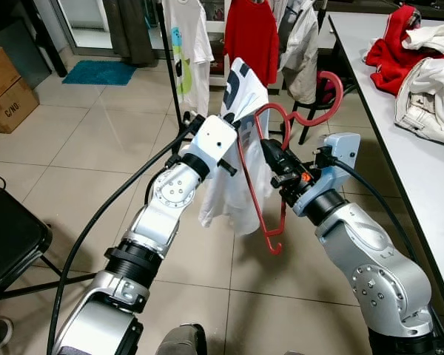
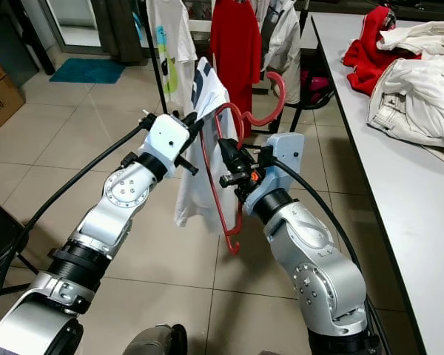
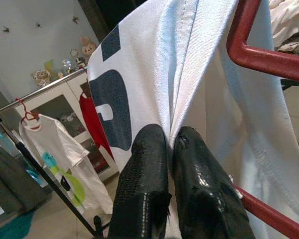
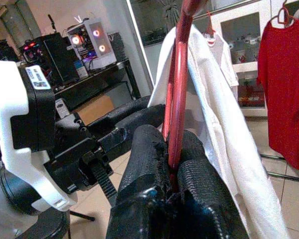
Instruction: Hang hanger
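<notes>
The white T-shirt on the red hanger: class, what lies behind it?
Behind the white T-shirt with dark print stands a black clothes rail with a red hanging shirt; the rail's base is covered.

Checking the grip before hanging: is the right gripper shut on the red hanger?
Yes, the right gripper pinches the red hanger between its fingers.

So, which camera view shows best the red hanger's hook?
The left eye view: the red hanger shows whole there, hook curling up beside the white shirt. The right eye view is similar. Both wrist views show just stretches of its red bar.
</notes>
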Motion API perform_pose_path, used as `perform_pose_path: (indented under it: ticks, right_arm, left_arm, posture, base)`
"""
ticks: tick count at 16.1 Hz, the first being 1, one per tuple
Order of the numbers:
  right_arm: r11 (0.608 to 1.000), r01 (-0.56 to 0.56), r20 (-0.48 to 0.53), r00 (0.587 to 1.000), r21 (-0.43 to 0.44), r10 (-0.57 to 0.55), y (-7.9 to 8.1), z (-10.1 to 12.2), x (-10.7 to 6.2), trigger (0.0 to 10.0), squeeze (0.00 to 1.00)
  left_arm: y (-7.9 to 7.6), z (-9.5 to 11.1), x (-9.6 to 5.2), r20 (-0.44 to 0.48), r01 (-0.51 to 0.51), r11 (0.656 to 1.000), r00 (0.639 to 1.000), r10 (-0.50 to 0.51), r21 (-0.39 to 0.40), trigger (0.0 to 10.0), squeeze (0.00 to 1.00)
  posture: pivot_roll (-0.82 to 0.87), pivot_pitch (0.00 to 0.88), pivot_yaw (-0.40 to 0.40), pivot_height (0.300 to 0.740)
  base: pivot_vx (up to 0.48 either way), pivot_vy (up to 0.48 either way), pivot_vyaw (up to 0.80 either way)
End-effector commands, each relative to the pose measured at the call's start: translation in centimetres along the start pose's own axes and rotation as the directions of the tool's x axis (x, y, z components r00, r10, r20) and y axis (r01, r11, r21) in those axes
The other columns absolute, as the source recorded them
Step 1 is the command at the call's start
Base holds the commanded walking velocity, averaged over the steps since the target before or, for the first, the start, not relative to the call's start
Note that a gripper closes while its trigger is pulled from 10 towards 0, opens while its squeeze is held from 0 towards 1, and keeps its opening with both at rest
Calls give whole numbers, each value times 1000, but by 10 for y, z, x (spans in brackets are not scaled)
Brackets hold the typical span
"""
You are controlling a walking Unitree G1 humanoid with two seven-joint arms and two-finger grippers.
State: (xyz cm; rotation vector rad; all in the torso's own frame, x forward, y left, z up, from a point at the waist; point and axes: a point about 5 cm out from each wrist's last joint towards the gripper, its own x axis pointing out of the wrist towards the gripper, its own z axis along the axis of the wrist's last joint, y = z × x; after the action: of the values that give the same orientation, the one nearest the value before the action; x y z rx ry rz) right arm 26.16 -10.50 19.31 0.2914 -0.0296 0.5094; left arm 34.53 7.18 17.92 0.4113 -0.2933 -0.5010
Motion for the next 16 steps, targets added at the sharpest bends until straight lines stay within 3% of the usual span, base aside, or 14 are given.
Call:
perform_pose_path:
  ticks: [1,3,7,9,11,12,14,16]
  right_arm:
    - [1000,-1,30,1000,0,1,-1,5,0,10000,0]
    - [1000,10,27,1000,0,-10,-2,4,1,10000,0]
    - [989,145,11,989,21,-146,-18,1,0,10000,0]
    - [989,146,9,989,38,-146,-18,0,1,10000,0]
    - [970,244,-61,968,7,-243,-27,-8,0,10000,0]
    - [934,356,-144,924,-17,-355,-39,-17,-3,10000,0]
    - [917,397,-225,890,-46,-396,-44,-24,-8,10000,0]
    - [925,373,-328,867,-75,-376,-41,-31,-13,10000,0]
  left_arm:
    - [1,0,-1,6,-1,1000,1000,1,3,0,0]
    - [2,0,-3,6,-19,1000,1000,19,-9,0,0]
    - [23,-4,-10,-18,-160,982,987,159,-96,0,0]
    - [27,-9,-12,-46,-197,972,980,193,-131,0,0]
    - [33,-12,-15,-78,-257,950,966,246,-177,0,0]
    - [36,-15,-16,-107,-288,937,957,271,-199,0,0]
    - [36,-22,-16,-157,-309,926,947,279,-217,0,0]
    - [33,-27,-16,-196,-307,924,944,265,-227,0,0]
  posture:
    - [21,55,39,740]
    - [21,55,41,740]
    - [25,55,38,740]
    - [24,56,38,740]
    - [23,57,37,740]
    - [23,59,34,740]
    - [18,62,35,740]
    - [12,64,37,740]
  base:
    - [0,0,0]
    - [0,0,0]
    - [0,0,0]
    - [0,0,0]
    - [0,0,0]
    - [0,0,0]
    - [0,0,0]
    - [0,0,0]
